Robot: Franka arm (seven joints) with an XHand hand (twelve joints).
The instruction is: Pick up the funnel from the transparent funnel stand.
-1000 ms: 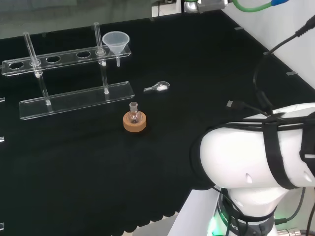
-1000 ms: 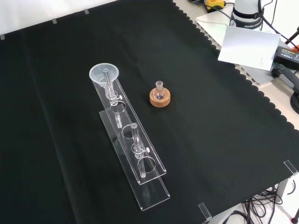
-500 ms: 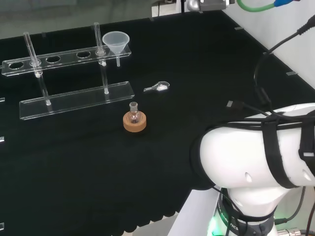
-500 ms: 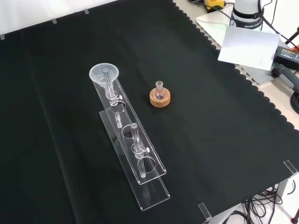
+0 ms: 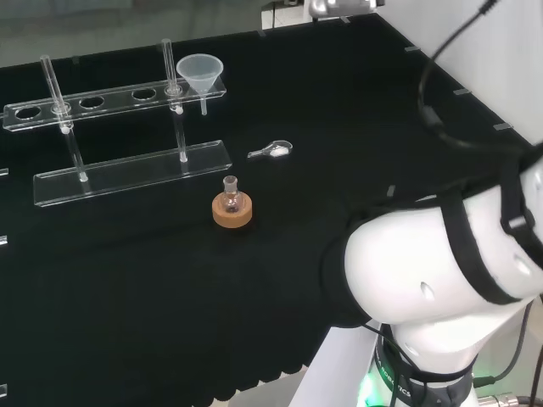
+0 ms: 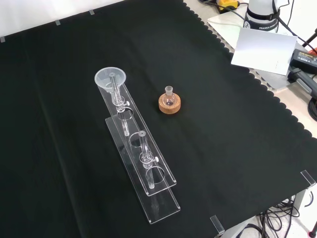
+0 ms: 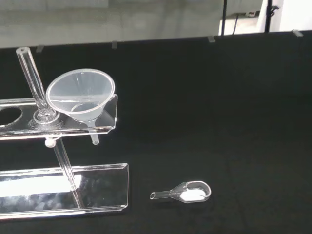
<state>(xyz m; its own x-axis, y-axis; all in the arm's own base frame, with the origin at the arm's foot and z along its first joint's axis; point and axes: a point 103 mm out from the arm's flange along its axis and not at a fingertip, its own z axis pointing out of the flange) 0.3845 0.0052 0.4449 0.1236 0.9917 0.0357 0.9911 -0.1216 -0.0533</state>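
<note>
the clear funnel point(image 5: 199, 73) sits in the end hole of the transparent funnel stand point(image 5: 127, 174), at the right end of the stand's upper shelf in the head view. in the front view the funnel point(image 6: 110, 79) is at the stand's far end, its wide mouth facing up and its stem hanging down through the shelf. in the wrist view the funnel point(image 7: 81, 95) rests with its cone in the hole and its short stem poking out below the shelf, just beside one of the stand's upright glass rods point(image 7: 34, 83). nothing is touching it.

the stand point(image 6: 141, 163) is a two-level piece of clear plastic: a flat base on the black cloth point(image 6: 223, 124) and a shelf with a row of round holes carried on two upright rods.

a small round-bottom flask point(image 5: 230, 199) stands on a cork ring point(image 5: 232, 213) on the cloth, nearer the arm than the stand in the head view and to the right of the stand in the front view, apart from it. a small clear scoop with white powder point(image 7: 185, 191) lies flat on the cloth between the stand and the arm's side of the bench, near the funnel end of the stand.

the arm's big white link point(image 5: 441, 271) stands at the right of the head view. whether the hand is released, clenched or grasping something cannot be told.
</note>
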